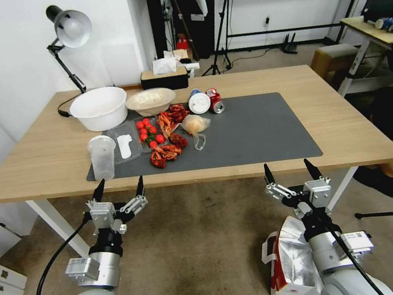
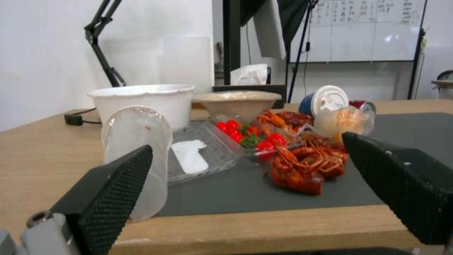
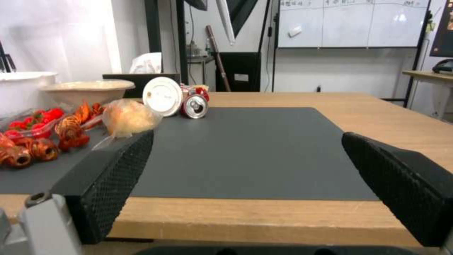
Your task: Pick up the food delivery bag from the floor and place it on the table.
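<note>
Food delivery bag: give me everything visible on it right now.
The food delivery bag sits on the floor by the table's near edge, under the right arm, partly hidden by it. White outside with a red side, crinkled silver foil lining, a white strap handle. Mouth open, walls slumped. The right gripper hangs open above, apart from it.

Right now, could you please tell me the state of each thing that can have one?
Food delivery bag: open, on the floor.
Left gripper: open, empty.
Right gripper: open, empty.
Soda can: opened, lying on its side.
Plastic cup: upright.
Clear tray: lid open.
</note>
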`<state>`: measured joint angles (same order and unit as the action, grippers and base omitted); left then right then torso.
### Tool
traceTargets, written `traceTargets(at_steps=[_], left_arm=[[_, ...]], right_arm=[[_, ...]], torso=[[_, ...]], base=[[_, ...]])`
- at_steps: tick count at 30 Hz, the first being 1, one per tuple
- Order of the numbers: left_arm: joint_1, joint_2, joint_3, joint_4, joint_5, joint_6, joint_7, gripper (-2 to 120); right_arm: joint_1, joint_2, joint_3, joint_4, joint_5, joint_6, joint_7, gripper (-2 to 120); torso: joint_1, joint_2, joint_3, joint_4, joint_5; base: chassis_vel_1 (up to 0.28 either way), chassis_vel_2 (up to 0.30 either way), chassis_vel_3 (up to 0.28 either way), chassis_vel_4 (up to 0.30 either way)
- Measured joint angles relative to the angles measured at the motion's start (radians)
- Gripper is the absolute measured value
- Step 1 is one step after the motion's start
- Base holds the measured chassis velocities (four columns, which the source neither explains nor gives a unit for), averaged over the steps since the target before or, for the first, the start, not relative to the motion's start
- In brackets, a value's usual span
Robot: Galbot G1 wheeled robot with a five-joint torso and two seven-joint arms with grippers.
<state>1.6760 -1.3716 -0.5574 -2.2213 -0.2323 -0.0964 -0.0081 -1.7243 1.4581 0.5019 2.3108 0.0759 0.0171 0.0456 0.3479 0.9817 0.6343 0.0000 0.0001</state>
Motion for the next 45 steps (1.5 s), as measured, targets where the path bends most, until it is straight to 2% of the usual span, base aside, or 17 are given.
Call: traceTargets(at_steps=[45], left_arm=[[0.006, -0.006, 0.002, -0.003, 0.003, 0.011, 0.011, 100]], right_arm=[[0.021, 0.016, 0.003, 0.013, 0.019, -0.025, 0.002, 100]], torso=[[-0.091, -0.213, -0.123, 0.0, -0.0001]], base=[[0.0, 0.0, 0.0, 0.0]])
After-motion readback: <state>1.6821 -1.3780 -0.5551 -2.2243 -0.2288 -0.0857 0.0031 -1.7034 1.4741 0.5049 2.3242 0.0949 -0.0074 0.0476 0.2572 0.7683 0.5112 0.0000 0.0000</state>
